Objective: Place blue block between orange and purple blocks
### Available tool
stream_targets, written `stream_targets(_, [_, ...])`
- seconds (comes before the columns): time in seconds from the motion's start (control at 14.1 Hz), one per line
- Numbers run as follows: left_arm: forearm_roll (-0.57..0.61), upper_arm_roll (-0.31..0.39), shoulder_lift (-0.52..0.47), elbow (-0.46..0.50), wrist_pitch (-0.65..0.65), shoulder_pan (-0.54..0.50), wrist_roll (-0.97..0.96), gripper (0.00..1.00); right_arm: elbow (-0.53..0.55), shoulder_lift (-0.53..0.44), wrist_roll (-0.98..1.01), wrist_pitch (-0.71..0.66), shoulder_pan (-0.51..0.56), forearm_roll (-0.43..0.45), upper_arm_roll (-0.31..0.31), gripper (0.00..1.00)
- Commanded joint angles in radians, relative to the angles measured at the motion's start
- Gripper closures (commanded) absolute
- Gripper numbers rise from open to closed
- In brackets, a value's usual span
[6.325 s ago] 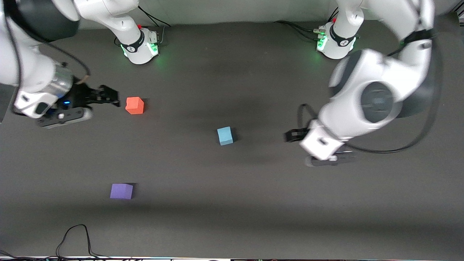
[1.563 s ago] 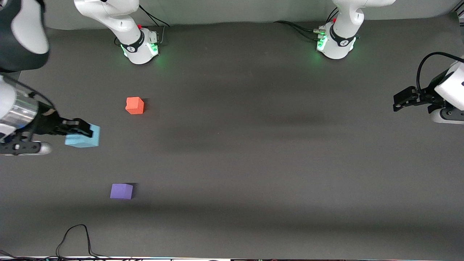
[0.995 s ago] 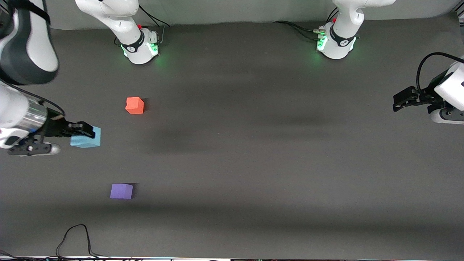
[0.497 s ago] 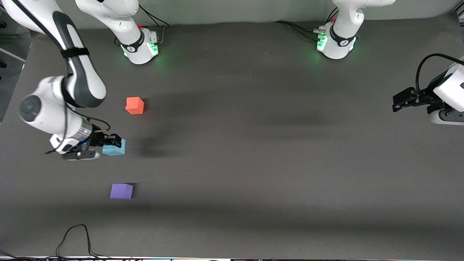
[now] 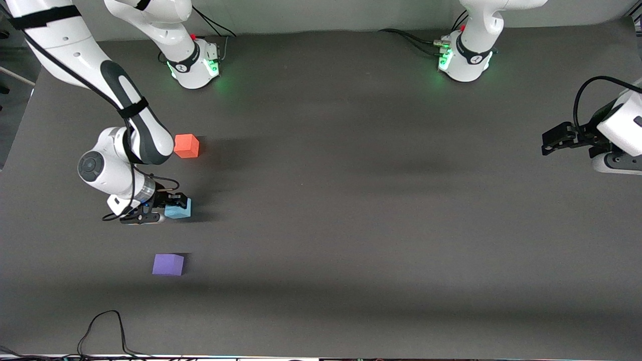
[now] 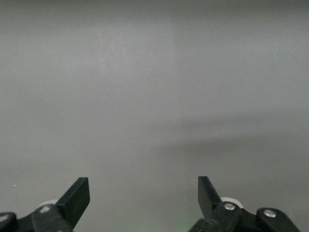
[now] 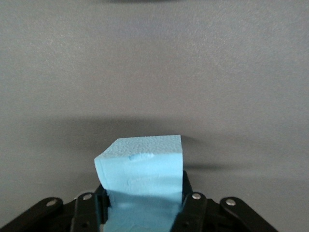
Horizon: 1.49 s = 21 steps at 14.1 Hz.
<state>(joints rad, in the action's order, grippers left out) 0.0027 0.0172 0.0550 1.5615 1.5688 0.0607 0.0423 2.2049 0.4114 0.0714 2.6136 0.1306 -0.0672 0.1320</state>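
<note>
My right gripper [image 5: 173, 206] is shut on the blue block [image 5: 179, 210], low over the table between the orange block [image 5: 186, 146] and the purple block [image 5: 168, 264]. In the right wrist view the blue block [image 7: 141, 174] fills the space between the fingers, with grey table under it. The orange block sits farther from the front camera, the purple block nearer. My left gripper [image 5: 549, 142] waits open at the left arm's end of the table. In the left wrist view my left gripper [image 6: 143, 195] has nothing between its fingers.
A black cable [image 5: 103, 328] loops on the table near the front edge, nearer to the front camera than the purple block. The two arm bases [image 5: 193, 62] stand along the back edge.
My right gripper has carried the blue block down and away from the table's middle, to the spot between the orange and purple blocks. The left arm has moved aside.
</note>
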Motion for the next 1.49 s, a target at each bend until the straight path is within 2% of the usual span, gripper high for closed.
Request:
stream_targets(0.0, [0.008,0.004,-0.011,0.015,0.014,0.008,0.004,0.00,-0.004,0.010,0.004,0.011,0.006,0.009,-0.006,0.37])
stream_targets(0.07, [0.008,0.004,-0.011,0.015,0.016,0.007,0.004,0.00,-0.008,0.007,0.001,0.000,0.006,0.004,-0.008,0.00])
stream_targets(0.28, [0.008,0.004,-0.011,0.015,0.017,0.007,0.004,0.00,-0.030,-0.049,-0.001,-0.113,0.003,0.004,-0.008,0.00])
stream_targets(0.64, [0.006,0.004,-0.012,0.015,0.017,0.007,0.004,0.00,-0.123,-0.233,0.014,-0.403,-0.008,0.006,-0.006,0.00])
stream_targets(0.85, [0.005,0.004,-0.012,0.015,0.017,0.007,0.004,0.00,-0.174,-0.333,0.005,-0.518,-0.009,0.006,-0.002,0.00])
stream_targets(1.14, [0.005,0.004,-0.012,0.015,0.017,0.005,0.004,0.00,-0.339,-0.422,0.016,-0.811,-0.008,0.006,-0.006,0.00])
stream_targets(1.28, [0.005,0.004,-0.012,0.015,0.017,0.007,0.004,0.00,-0.384,-0.466,0.021,-0.881,-0.009,0.006,-0.003,0.00])
stream_targets(1.42, [0.005,0.004,-0.012,0.015,0.017,0.005,0.004,0.00,-0.436,-0.468,0.021,-0.934,-0.009,0.006,-0.002,0.00])
